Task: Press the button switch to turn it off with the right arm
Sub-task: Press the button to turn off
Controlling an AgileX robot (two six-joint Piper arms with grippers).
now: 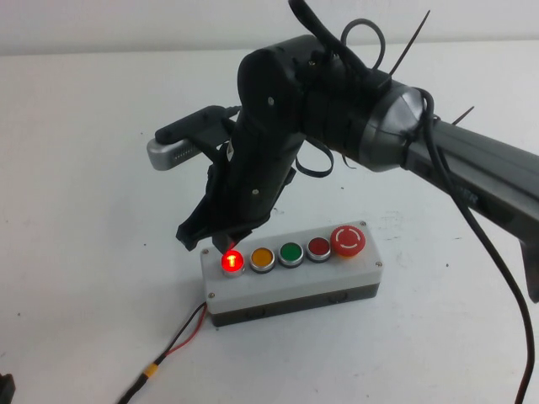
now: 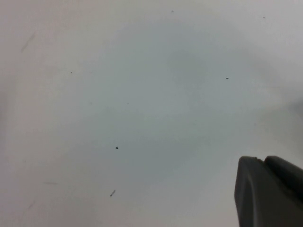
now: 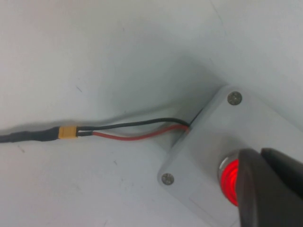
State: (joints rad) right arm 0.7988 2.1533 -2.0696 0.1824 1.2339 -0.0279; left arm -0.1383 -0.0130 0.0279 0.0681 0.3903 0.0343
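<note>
The button switch (image 1: 232, 262) is small, round and bright red and glows at the left end of the grey five-button box (image 1: 337, 276). My right gripper (image 1: 226, 245) points steeply down with its dark tip right over the button's far edge; I cannot tell if it touches. In the right wrist view the shut fingers (image 3: 265, 189) cover part of the glowing button (image 3: 228, 182) on the box (image 3: 199, 151). My left gripper (image 2: 262, 161) shows only in the left wrist view, shut and empty over bare white table.
Along the box from the glowing button come a yellow button (image 1: 261, 258), a green one (image 1: 291, 253), a darker red one (image 1: 318, 248) and a large red mushroom button (image 1: 348, 241). A red-black wire (image 1: 181, 337) with a yellow connector (image 3: 68, 133) runs toward the front left.
</note>
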